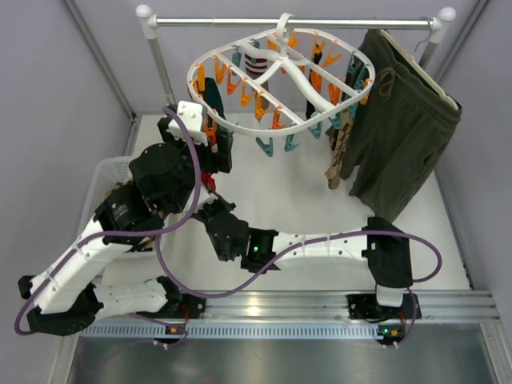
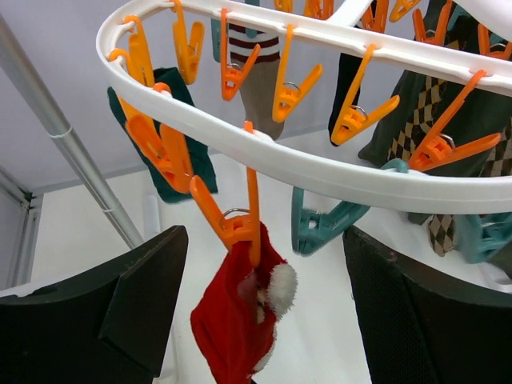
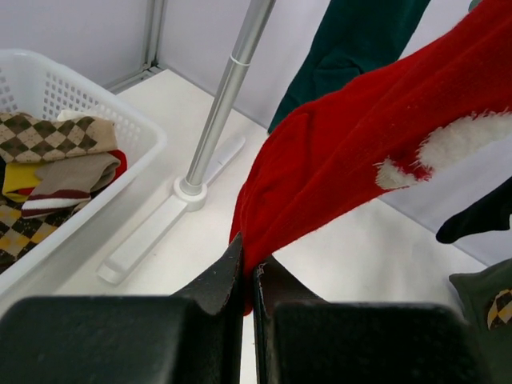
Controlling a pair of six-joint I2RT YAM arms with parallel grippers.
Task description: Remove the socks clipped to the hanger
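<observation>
Light: bright, soft, even
Shadows: faint, on table (image 1: 312,210) under the hanger (image 1: 282,80)
Glare: hot spot on metal strip (image 1: 256,308)
Focus: close left fingers (image 2: 104,320) kinda soft

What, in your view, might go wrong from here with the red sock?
The right gripper is shut on the red white-trimmed sock while its orange plastic clip looks closed; pulling now may tilt the round white plastic hanger. The open left gripper flanks that clip and could miss its levers.

No text, label or number can be read; perhaps too small to show.
</observation>
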